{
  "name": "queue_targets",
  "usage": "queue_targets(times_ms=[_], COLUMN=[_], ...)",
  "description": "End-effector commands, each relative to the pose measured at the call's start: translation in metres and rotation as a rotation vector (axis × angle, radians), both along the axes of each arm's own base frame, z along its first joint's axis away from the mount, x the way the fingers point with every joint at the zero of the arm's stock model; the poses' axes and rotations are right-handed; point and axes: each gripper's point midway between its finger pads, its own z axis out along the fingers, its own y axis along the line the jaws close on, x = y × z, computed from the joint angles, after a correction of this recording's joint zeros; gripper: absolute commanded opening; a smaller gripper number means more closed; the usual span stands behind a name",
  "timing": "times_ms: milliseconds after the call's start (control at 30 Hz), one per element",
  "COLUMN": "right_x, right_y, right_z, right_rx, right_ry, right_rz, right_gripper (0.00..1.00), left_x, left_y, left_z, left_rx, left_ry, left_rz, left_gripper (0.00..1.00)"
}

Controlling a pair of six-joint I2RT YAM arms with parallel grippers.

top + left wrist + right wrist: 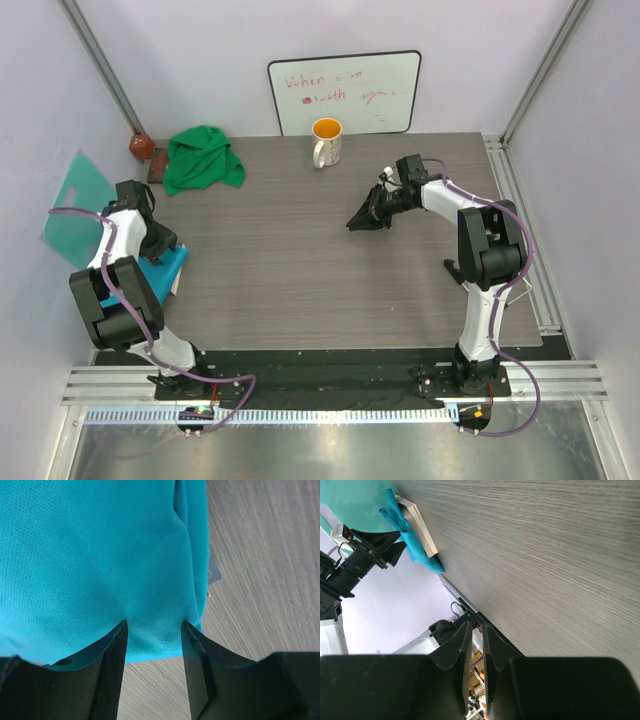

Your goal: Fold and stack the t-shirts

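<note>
The turquoise-blue t-shirt (158, 273) lies folded into a small pad at the table's left edge. It fills the left wrist view (100, 555) and also shows far off in the right wrist view (411, 539). My left gripper (166, 248) is over it, open, with its fingertips (121, 630) just over the cloth's back edge and nothing between the jaws (152, 625). The green t-shirt (203, 158) lies crumpled at the back left. My right gripper (365, 219) hovers low over the table's middle right, shut and empty (476, 626).
An orange-and-white mug (326, 142) stands at the back centre before a whiteboard (345, 92). A mint-teal plastic sheet (75, 195) leans at the left wall. A small brown object (140, 146) and a dark block (157, 168) sit beside the green shirt. A pale flat slab (422, 530) lies under the turquoise shirt.
</note>
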Motion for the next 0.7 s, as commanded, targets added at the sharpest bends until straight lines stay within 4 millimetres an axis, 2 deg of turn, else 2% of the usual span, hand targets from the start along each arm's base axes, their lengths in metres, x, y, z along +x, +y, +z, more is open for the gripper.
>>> queue_targets(times_ms=[0, 433, 600, 667], right_x=[0.009, 0.002, -0.004, -0.006], right_y=[0.006, 0.004, 0.002, 0.002], right_z=[0.017, 0.017, 0.017, 0.017], right_rx=[0.034, 0.022, 0.017, 0.015], right_ry=[-0.032, -0.031, -0.033, -0.034], right_rz=[0.005, 0.001, 0.0, 0.003], right_gripper=[0.19, 0.2, 0.2, 0.19], left_x=[0.006, 0.018, 0.025, 0.033], left_y=[0.01, 0.0, -0.005, -0.007], left_z=[0.002, -0.021, -0.015, 0.0], left_rx=[0.034, -0.044, -0.06, -0.06], left_ry=[-0.009, 0.022, -0.015, -0.069], left_rz=[0.025, -0.056, -0.087, -0.104], left_gripper=[0.48, 0.5, 0.49, 0.49])
